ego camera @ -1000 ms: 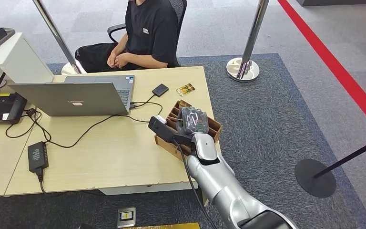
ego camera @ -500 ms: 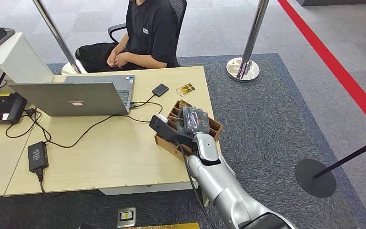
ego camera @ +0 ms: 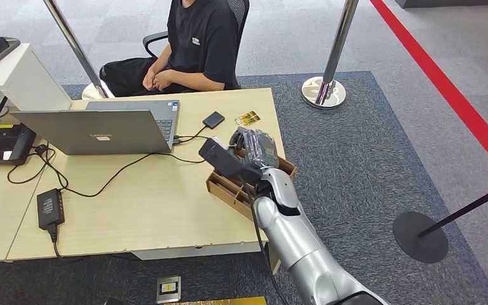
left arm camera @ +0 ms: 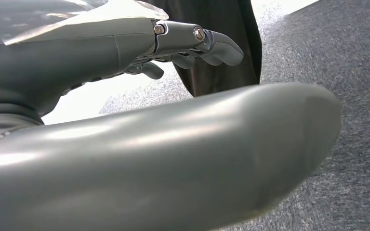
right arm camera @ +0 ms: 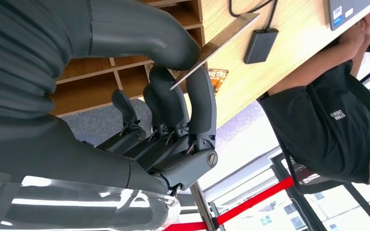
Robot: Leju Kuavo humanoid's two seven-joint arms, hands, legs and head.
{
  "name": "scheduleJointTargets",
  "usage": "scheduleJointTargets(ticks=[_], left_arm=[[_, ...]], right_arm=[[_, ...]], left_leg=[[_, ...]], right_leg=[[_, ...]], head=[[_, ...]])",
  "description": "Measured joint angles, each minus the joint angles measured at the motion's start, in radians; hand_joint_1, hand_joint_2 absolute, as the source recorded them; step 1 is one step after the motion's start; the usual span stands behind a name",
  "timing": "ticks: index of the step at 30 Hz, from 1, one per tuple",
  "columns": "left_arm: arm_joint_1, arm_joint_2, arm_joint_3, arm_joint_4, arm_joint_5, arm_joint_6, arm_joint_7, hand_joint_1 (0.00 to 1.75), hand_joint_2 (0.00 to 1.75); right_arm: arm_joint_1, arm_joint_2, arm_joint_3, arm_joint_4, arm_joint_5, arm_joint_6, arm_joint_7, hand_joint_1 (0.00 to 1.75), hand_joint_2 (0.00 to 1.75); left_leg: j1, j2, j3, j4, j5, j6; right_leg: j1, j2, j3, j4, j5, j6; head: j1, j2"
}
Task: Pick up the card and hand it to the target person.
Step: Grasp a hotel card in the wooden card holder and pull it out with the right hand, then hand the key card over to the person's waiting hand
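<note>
Card (right arm camera: 217, 45): one, thin and flat, seen almost edge-on in my right wrist view, brown along its face. It sits pinched between the thumb and a finger of my right hand (right arm camera: 173, 110), jutting out past the fingertips toward the desk. My right hand grips it and nothing else; the remaining fingers (right arm camera: 125, 113) curl loosely beside it.

Right hand in the head view (ego camera: 254, 147): one, raised just above the far end of the wooden tray (ego camera: 229, 190); the card itself is too small to make out there.

Left hand (left arm camera: 192, 45): one, fingers curled in lightly, holding nothing, over grey carpet.

Wooden tray: one, brown, split into several compartments, directly under and behind my right hand.

Loose card (ego camera: 247, 118): one, gold and dark patterned, lying flat on the desk (ego camera: 152, 210) just beyond my right hand.

Small black box (ego camera: 213, 119): one, beyond my right hand, beside the loose card.

Laptop (ego camera: 95, 130): one, open, well to the left of my right hand.

Person (ego camera: 194, 44): one, seated in black beyond the desk's far edge, ahead of my right hand.
</note>
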Motion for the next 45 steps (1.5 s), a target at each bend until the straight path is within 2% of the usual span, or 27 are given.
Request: scheduleJointTargets(ticks=[7,16,32,45], left_arm=[[0.000,0.000,0.000,0.000,0.000,0.000,0.000,0.00,0.00],[0.000,0.000,-0.001,0.000,-0.003,0.000,0.000,0.00,0.00],[-0.006,0.000,-0.025,0.000,-0.007,-0.013,0.020,0.00,0.00],[-0.009,-0.001,-0.027,0.000,-0.006,-0.012,0.028,0.00,0.00]], right_arm=[[0.014,-0.012,0.000,-0.111,-0.063,0.045,-0.015,1.34,1.75],[0.002,-0.014,0.000,-0.127,-0.076,0.049,0.013,1.40,1.75],[-0.135,-0.013,-0.015,0.080,-0.046,-0.026,0.062,1.49,1.75],[-0.199,0.033,-0.024,0.180,-0.019,-0.047,0.055,1.41,1.75]], left_leg=[[0.000,0.000,0.000,0.000,0.000,0.000],[0.000,0.000,0.000,0.000,0.000,0.000],[0.000,0.000,0.000,0.000,0.000,0.000],[0.000,0.000,0.000,0.000,0.000,0.000]], right_leg=[[0.000,0.000,0.000,0.000,0.000,0.000],[0.000,0.000,0.000,0.000,0.000,0.000],[0.000,0.000,0.000,0.000,0.000,0.000],[0.000,0.000,0.000,0.000,0.000,0.000]], head=[[0.000,0.000],[0.000,0.000],[0.000,0.000],[0.000,0.000]])
